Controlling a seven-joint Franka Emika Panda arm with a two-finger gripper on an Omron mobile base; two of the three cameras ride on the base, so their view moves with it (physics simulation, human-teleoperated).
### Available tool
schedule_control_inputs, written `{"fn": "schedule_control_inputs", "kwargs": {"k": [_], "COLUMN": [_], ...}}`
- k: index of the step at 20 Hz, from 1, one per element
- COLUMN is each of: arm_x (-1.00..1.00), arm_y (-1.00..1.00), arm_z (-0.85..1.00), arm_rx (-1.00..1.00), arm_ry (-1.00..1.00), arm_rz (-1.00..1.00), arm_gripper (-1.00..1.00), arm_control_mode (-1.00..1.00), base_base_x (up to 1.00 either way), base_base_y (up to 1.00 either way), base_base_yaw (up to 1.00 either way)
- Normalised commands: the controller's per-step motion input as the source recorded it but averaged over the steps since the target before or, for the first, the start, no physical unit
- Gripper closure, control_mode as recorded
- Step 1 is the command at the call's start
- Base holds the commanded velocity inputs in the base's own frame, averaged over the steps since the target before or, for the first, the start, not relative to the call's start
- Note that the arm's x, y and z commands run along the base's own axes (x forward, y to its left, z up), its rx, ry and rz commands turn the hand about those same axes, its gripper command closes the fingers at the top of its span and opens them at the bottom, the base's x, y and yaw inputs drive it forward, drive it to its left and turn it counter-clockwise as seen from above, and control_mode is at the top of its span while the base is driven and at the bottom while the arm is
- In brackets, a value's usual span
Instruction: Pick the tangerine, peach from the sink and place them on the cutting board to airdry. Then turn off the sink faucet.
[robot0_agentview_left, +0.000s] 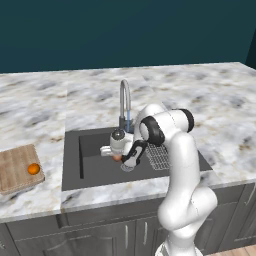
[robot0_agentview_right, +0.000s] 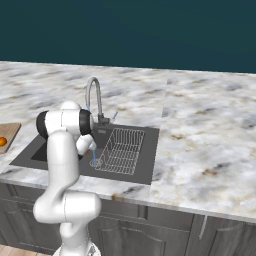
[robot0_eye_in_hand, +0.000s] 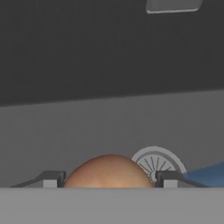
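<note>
The reddish peach (robot0_eye_in_hand: 109, 168) sits between my gripper's (robot0_eye_in_hand: 109, 180) two fingertips, which press against its sides. From the left base camera the gripper (robot0_agentview_left: 118, 154) hangs low in the dark sink (robot0_agentview_left: 90, 172), with the peach (robot0_agentview_left: 116, 158) showing just under the hand. The round drain (robot0_eye_in_hand: 158, 161) lies to the right of the fruit. The orange tangerine (robot0_agentview_left: 33, 169) rests on the wooden cutting board (robot0_agentview_left: 15, 172) left of the sink, and the tangerine (robot0_agentview_right: 1, 141) shows at the edge of the board (robot0_agentview_right: 11, 131) in the right base view. The faucet (robot0_agentview_left: 124, 100) arches over the basin with a blue stream (robot0_agentview_right: 94, 157) running.
A wire rack (robot0_agentview_right: 121, 150) takes up the right part of the sink. My arm's elbow (robot0_agentview_left: 165, 127) leans over the basin's front right. Marble counter (robot0_agentview_left: 210, 100) spreads around the sink, and a dark wall stands behind it.
</note>
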Motion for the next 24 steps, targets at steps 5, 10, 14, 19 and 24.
{"fn": "schedule_control_inputs", "kwargs": {"k": [5,10,14,19,24], "arm_x": [0.0,0.0,0.0,0.0,-0.01], "arm_y": [0.04,0.07,0.06,0.05,0.05], "arm_z": [0.26,0.24,0.22,0.26,0.29], "arm_rx": [0.0,0.0,0.0,0.0,0.0], "arm_ry": [0.0,0.0,0.01,0.04,0.03], "arm_rz": [-0.04,-0.05,-0.04,-0.04,-0.03], "arm_gripper": [1.0,1.0,1.0,1.0,1.0], "arm_control_mode": [-1.0,-1.0,-1.0,-1.0,-1.0], "base_base_x": [0.0,0.0,0.0,0.0,0.0], "base_base_y": [0.0,0.0,0.0,0.0,0.0], "base_base_yaw": [0.0,0.0,0.0,0.0,0.0]}}
